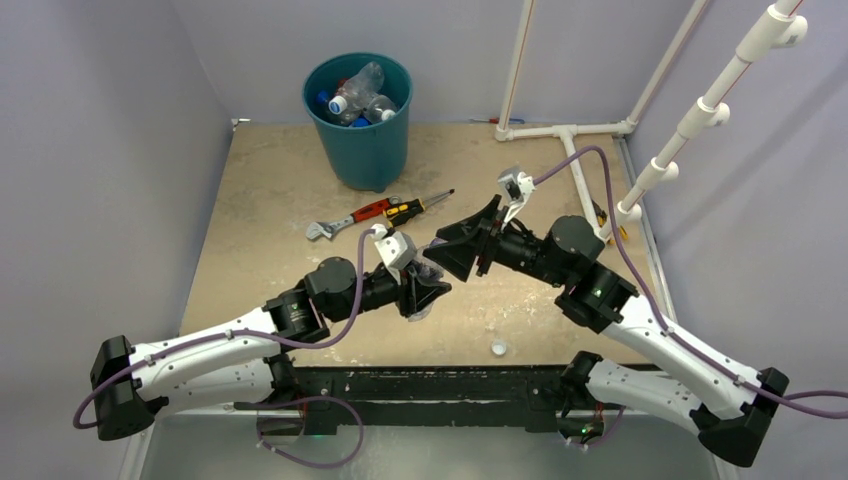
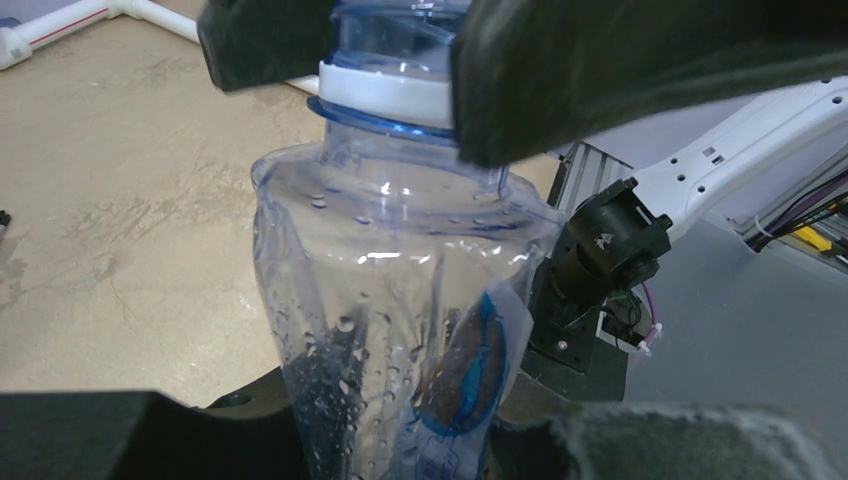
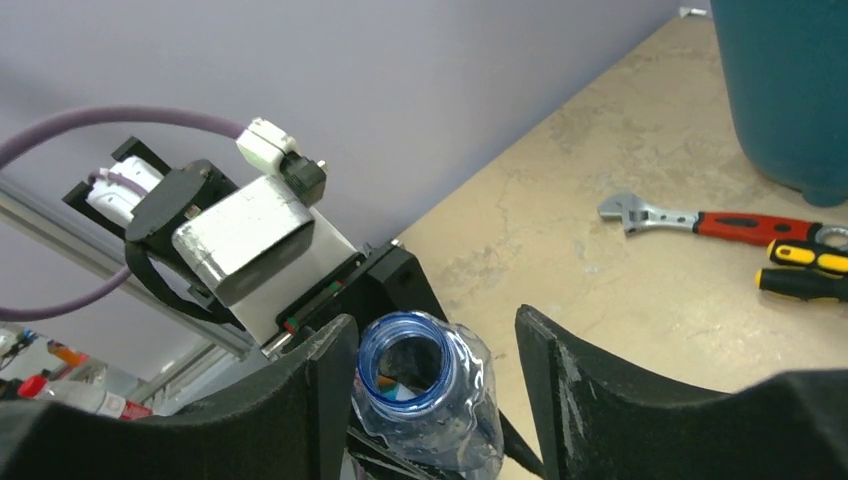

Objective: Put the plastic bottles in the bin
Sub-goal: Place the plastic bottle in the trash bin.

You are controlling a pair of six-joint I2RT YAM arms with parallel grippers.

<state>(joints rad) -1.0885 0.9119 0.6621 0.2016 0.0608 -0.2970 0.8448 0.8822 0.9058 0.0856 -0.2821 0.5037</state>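
Well, the one plastic bottle (image 1: 432, 273) not yet binned hangs over the middle of the table (image 1: 280, 200), a little toward 6 o'clock, caught between the two arms. It is clear, wet inside, blue-labelled and has no cap; its open blue mouth faces the right wrist camera.

The left gripper (image 1: 424, 292) is pressed tight on the bottle's body, which is creased and dented where the fingers bite. The right gripper (image 1: 456, 250) comes from 3 o'clock and straddles the neck with its jaws spread. One finger is at the white neck ring, while the other shows a gap, so I judge that it has not yet clamped.

A small white round thing (image 1: 498, 348), perhaps the cap, lies on the table toward 6 o'clock, apart from both grippers. Toward 12 o'clock from the bottle lie the red-handled wrench (image 1: 335, 226) and the yellow-black screwdriver (image 1: 420, 207), handles nearly meeting.

Past them, at the 12 o'clock edge, stands the teal bin (image 1: 372, 150) with several binned bottles (image 1: 360, 95) heaped inside.

By my reading the task is nearly done. No other loose bottle shows on the table from above, so what remains is to carry this one toward 12 o'clock and drop it in.
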